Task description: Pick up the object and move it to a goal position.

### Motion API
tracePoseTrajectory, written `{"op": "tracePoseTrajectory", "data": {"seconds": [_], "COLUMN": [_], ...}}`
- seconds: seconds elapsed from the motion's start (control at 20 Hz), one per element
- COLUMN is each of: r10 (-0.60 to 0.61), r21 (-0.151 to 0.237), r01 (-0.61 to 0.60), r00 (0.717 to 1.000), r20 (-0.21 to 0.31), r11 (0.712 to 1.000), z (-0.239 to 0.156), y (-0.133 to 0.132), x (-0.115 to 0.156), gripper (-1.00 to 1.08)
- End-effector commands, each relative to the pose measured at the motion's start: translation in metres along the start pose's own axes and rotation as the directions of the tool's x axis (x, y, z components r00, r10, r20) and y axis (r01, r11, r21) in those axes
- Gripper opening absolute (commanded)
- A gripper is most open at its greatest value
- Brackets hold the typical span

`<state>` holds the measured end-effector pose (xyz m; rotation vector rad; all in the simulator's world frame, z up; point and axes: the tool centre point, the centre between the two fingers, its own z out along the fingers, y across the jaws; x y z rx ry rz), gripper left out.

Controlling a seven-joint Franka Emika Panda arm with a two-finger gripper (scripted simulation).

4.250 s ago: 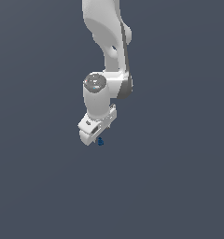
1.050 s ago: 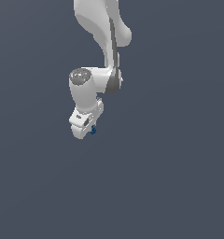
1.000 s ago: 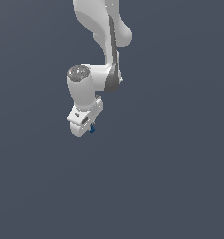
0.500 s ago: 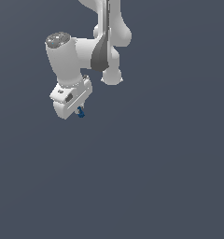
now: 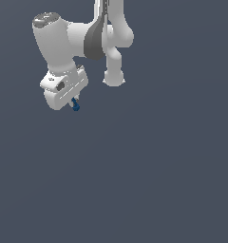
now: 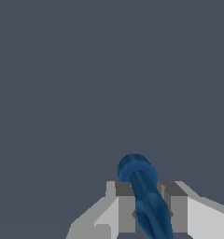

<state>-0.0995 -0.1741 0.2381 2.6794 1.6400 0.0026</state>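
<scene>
The object (image 5: 75,104) is a tiny dark-blue lumpy item that pokes out from under my white gripper (image 5: 73,101) in the upper part of the exterior view's left. In the wrist view the object (image 6: 144,193) shows as a blue rounded rod held between my two grey-white fingers (image 6: 125,205), which close on it from both sides. The gripper (image 6: 148,207) is shut on the object and holds it up off the plain grey ground. The part of the object deeper in the gripper is hidden.
The white arm (image 5: 94,38) with its dark joint band reaches down from the top of the exterior view. The plain dark grey ground (image 5: 149,175) fills everything else in both views.
The gripper has carried the object up and toward the exterior view's left. The arm has swung that way too. The grip on the object is unchanged.
</scene>
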Motion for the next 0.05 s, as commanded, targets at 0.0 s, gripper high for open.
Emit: {"op": "tracePoseTrajectory", "data": {"seconds": [0.0], "r10": [-0.001], "r21": [0.001], "r01": [0.001], "r00": [1.000], "r20": [0.000], "r11": [1.000], "z": [-0.0025], "y": [-0.0005], "x": [-0.0017], "gripper": [-1.00]}}
